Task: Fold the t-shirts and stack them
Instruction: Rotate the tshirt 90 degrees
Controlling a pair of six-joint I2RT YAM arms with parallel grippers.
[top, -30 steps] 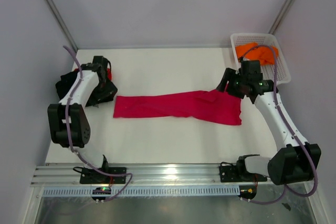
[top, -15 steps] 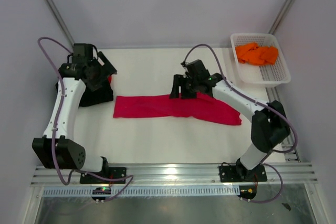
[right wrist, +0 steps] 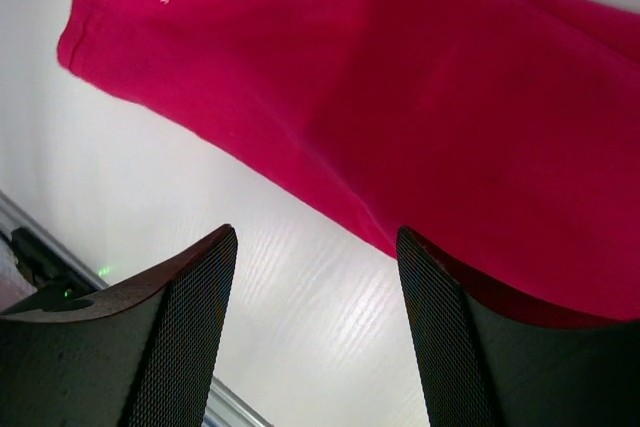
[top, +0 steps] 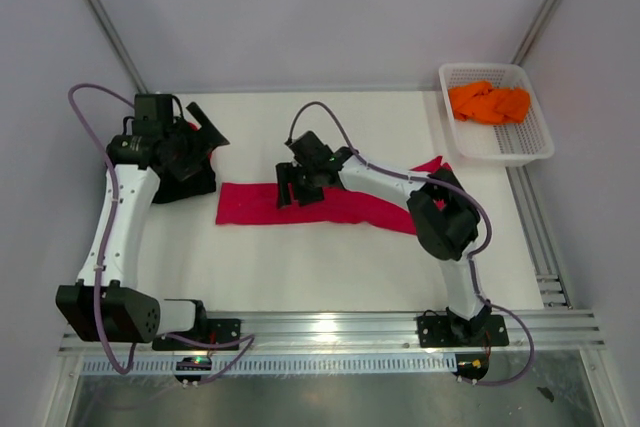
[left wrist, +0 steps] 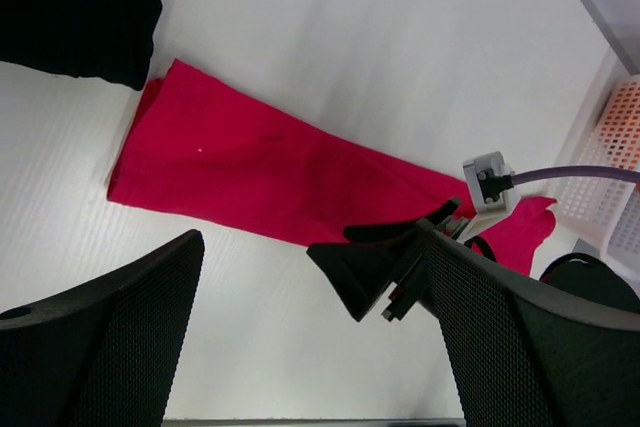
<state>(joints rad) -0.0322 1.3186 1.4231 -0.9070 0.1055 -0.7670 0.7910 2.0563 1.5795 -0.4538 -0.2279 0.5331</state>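
The large crimson t-shirt (top: 340, 205) lies as a long folded strip across the middle of the table. It also shows in the left wrist view (left wrist: 280, 182) and the right wrist view (right wrist: 420, 87). My right gripper (top: 292, 190) hovers open and empty over the strip's left-middle part, at its near edge (right wrist: 315, 337). My left gripper (top: 203, 134) is open and empty above a black t-shirt (top: 185, 179) at the far left (left wrist: 75, 7). An orange t-shirt (top: 488, 102) lies in the basket. In the left wrist view, my left gripper (left wrist: 310, 347) looks down on the right gripper (left wrist: 395, 262).
A white mesh basket (top: 520, 142) stands at the back right corner, and its edge shows in the left wrist view (left wrist: 622, 137). An aluminium rail (top: 320, 332) runs along the near table edge. Grey walls close in the left, back and right sides.
My right arm has swung left from the strip's right end to its left-middle part. My left gripper has moved up and back from beside the black t-shirt.
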